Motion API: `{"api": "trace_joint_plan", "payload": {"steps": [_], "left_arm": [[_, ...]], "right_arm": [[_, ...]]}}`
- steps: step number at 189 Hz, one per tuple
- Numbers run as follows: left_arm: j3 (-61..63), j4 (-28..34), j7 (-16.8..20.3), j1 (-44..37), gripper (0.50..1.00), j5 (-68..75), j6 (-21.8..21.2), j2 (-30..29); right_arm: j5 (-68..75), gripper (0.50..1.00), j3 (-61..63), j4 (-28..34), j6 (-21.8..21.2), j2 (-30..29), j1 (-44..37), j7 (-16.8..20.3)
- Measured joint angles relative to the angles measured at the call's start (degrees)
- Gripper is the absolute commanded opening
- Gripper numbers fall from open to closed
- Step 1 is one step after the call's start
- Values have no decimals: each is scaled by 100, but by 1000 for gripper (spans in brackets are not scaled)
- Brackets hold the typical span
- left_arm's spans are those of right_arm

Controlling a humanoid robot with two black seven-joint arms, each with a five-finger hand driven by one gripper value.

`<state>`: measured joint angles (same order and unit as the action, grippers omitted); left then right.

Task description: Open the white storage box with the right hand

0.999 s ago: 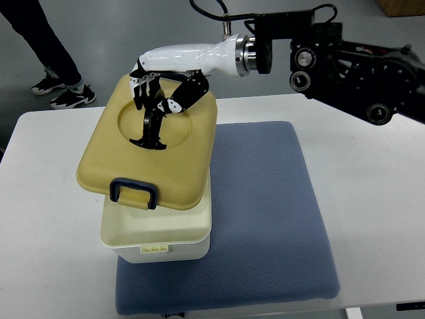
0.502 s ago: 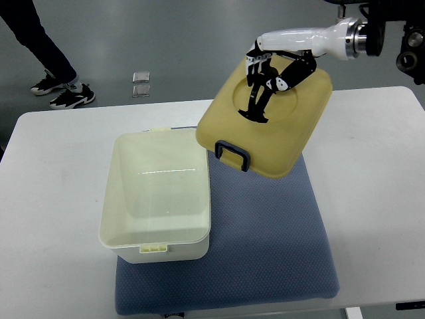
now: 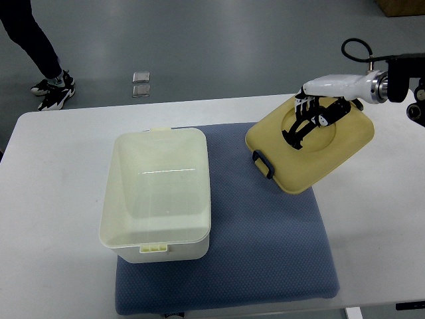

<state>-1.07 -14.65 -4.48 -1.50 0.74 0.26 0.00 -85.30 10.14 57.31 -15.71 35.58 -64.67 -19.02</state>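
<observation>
Person's legs (image 3: 41, 56) top left, off the table (image 3: 53, 173); white storage box (image 3: 158, 193) sits lidless on the left part of the blue mat (image 3: 265, 246), inside looks bare; two small packets (image 3: 141, 84) on the floor beyond the table; yellow lid (image 3: 310, 146) tilted over the mat's right far corner, dark latch (image 3: 263, 164) facing the box; right hand (image 3: 315, 113) fingers curled around the lid's black top handle (image 3: 299, 127), gripping it.

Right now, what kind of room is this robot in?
Probably a robot lab or test room: a plain white table with a blue mat on a bare grey floor, and a person's legs nearby.
</observation>
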Motion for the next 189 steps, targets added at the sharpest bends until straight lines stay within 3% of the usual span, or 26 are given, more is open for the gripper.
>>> {"api": "trace_joint_plan", "payload": {"steps": [82,83,84,85,86,87,88,89,90,91,93,144,189], "left_arm": [[-9,6,0,0,1000,-4,0,0],[-9,6,0,0,1000,-4,0,0],[-9,6,0,0,1000,-4,0,0],[-9,7,0,-1,1000,-4,0,0],[-9,7,0,-1,1000,-4,0,0],[-9,7,0,-1,1000,-4,0,0],[-9,7,0,-1,1000,-4,0,0],[-9,6,0,-1,1000,-4,0,0],[-9,6,0,-1,1000,-4,0,0],[-9,6,0,-1,1000,-4,0,0],[-9,6,0,-1,1000,-4,0,0],[-7,7,0,0,1000,-4,0,0],[-8,7,0,0,1000,-4,0,0]], "right_arm": [[-4,500,-12,-77,432,-917,507,71],[-4,533,-12,-78,433,-919,510,71],[-4,533,-12,-80,433,-920,512,71],[-4,630,-12,-82,433,-922,514,71],[-4,631,-12,-83,433,-923,516,71],[-4,740,-12,-84,434,-925,518,71],[-4,742,-12,-86,434,-926,521,71],[-4,827,-12,-87,434,-927,523,71],[-4,827,-12,-90,434,-928,527,71],[-4,898,-12,-91,434,-928,529,71],[-3,925,-12,-93,435,-929,534,71],[85,928,5,-111,245,-896,589,67],[737,928,467,84,-436,-659,508,65]]}}
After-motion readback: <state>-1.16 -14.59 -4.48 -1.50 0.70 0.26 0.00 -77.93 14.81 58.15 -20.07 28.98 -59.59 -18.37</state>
